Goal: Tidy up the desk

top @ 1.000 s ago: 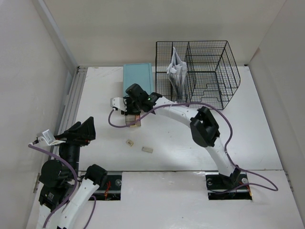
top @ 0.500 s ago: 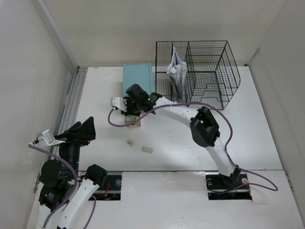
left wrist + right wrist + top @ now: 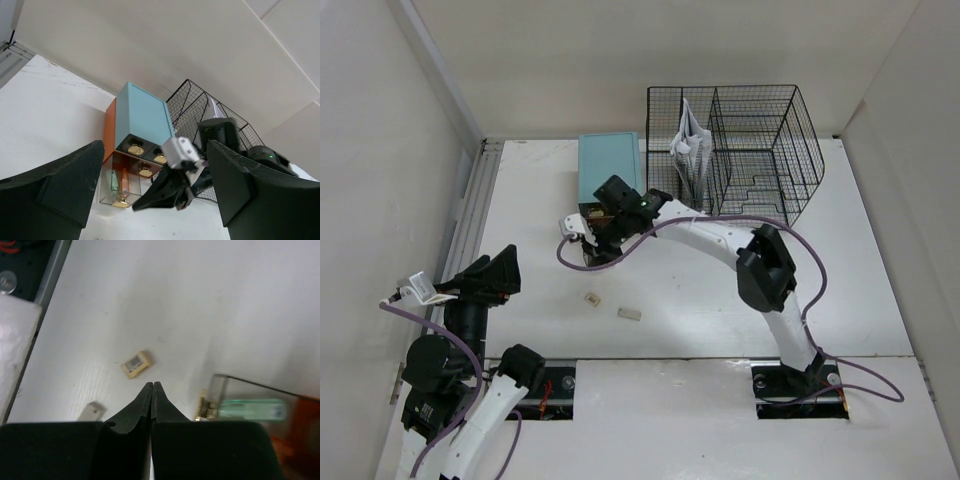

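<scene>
As the right gripper (image 3: 152,385) hangs w/ its fingers pressed tight together, nothing between them, it's just in front of the teal-topped drawer box (image 3: 610,165), tips right beside the box's pulled-out clear drawer (image 3: 117,182), a green item (image 3: 250,410) lying inside. Nearer than the box, on the white top: a labelled block (image 3: 136,364) and a plain white block (image 3: 629,313), close together, apart from the fingers. The left gripper (image 3: 492,275), jaws spread wide & empty, sits well off to the box's near-left, facing it. The wire rack (image 3: 750,150) w/ papers (image 3: 688,150) stands just right of the box. The desk (image 3: 860,290) lies under it all, box toward its far edge.
</scene>
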Action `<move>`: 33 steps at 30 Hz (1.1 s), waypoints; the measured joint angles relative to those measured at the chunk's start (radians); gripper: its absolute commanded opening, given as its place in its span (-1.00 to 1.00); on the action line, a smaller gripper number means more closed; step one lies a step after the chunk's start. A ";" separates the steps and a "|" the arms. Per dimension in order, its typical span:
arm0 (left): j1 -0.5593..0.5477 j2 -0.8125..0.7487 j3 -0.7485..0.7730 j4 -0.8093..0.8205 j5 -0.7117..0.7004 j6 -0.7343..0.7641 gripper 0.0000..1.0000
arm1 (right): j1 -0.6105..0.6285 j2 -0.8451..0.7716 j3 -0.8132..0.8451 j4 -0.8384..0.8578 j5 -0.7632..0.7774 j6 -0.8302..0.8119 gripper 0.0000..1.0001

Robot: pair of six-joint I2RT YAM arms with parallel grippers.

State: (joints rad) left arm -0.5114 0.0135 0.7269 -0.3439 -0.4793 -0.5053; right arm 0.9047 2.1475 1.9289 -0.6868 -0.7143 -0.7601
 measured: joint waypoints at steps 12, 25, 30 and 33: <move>0.000 0.000 0.000 -0.005 0.000 0.000 0.63 | 0.008 0.092 -0.148 0.076 0.196 0.099 -1.00; 0.000 0.000 0.000 -0.005 0.000 -0.002 0.63 | 0.008 0.099 -0.163 0.415 0.707 0.298 -1.00; 0.000 0.000 -0.007 0.000 0.000 -0.028 0.63 | 0.008 0.144 -0.099 0.449 0.846 0.327 -1.00; 0.000 0.008 -0.036 0.012 0.013 -0.092 0.63 | 0.028 0.172 -0.084 0.455 0.909 0.338 -1.00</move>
State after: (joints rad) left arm -0.5114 0.0212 0.6907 -0.3321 -0.4660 -0.5968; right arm 0.9325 2.3192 1.8450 -0.2314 0.1947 -0.4217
